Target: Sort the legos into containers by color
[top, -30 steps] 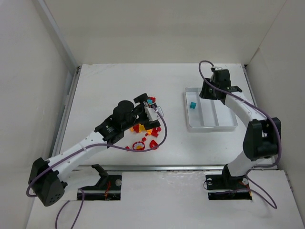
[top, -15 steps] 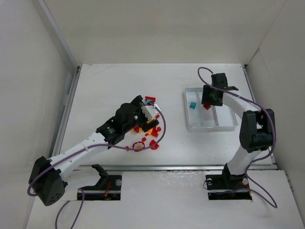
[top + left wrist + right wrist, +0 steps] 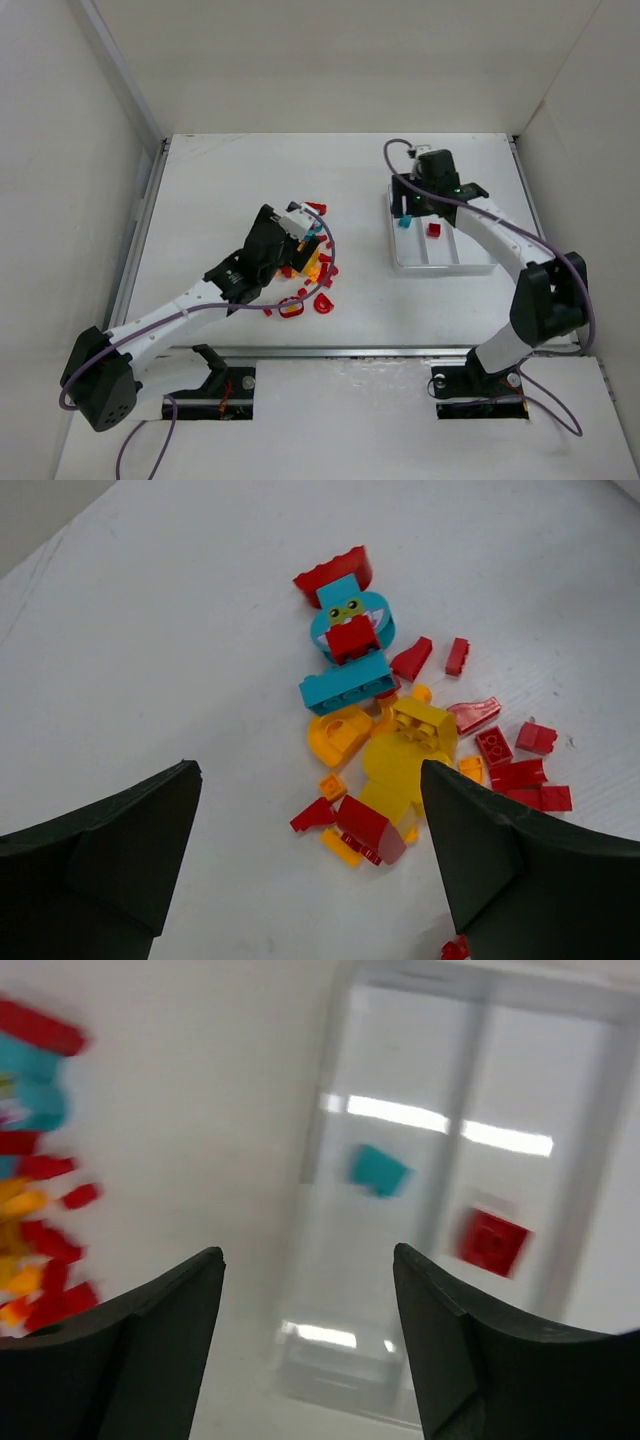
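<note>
Legos (image 3: 400,770) — glossy, studded plastic — heap near left tool (image 3: 310,772), spread empty; right tool (image 3: 308,1253) likewise by smooth white tray (image 3: 400,1070).

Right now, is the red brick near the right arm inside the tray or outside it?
Inside. The red brick lies in the white tray's middle compartment, one divider over from the teal brick.

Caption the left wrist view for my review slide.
Open left tool poised over a pile of red, yellow and teal legos on the table.
</note>
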{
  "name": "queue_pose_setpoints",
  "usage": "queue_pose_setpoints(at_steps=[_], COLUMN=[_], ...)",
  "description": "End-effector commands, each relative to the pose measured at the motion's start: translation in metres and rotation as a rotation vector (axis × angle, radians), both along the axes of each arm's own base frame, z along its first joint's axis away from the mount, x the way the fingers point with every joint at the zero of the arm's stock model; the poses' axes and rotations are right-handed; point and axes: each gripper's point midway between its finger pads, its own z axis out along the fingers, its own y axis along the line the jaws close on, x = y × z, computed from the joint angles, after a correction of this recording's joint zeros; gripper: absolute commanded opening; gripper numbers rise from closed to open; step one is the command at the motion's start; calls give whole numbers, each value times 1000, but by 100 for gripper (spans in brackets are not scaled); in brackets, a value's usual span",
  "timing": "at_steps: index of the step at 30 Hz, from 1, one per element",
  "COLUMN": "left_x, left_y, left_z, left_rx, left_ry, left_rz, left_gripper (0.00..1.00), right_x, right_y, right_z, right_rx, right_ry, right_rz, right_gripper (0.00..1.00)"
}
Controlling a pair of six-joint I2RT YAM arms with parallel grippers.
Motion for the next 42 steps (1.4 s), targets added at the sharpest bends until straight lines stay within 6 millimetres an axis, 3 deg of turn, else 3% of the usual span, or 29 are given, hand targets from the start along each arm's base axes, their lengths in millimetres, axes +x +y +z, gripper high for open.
queue_pose_setpoints(at_steps=[1,2,3,4,6,7,8,10,16,24,32,39,42], left_x=[8,8,7,5,3,1,1,-2,-5,-5,-5,-6,-6], left_y=[30,37,40,44,48,51,51,56,63,63,66,64,63], left_z=[0,3,1,0,-5,-7,-7,-17,-22,-22,-25,-25,-28], left_rx=[-108,-157,-166,-170,-170,-176,-176,-165,-208,-213,-200,-194,-196], left_ry=[11,11,19,24,33,33,33,43,43,31,25,28,32], left_rz=[257,326,352,373,401,413,414,432,487,482,485,474,467], left_gripper=[86,83,81,81,81,81,81,81,81,81,81,80,80], right_x=[-28,-33,-47,-54,-63,-77,-79,-86,-84,-104,-99,-107,-106], right_y=[90,104,131,143,166,184,192,207,209,223,209,189,186], right_z=[23,20,14,-3,-14,-21,-34,-41,-65,-91,-103,-118,-116], right_rx=[116,117,135,121,127,138,125,129,130,91,35,-30,-43], right_ry=[-81,-79,-68,-29,0,22,50,59,90,141,152,191,182], right_rz=[281,316,379,409,446,504,519,545,514,560,472,441,429], right_gripper=[71,69,65,53,45,42,42,42,42,40,33,33,33])
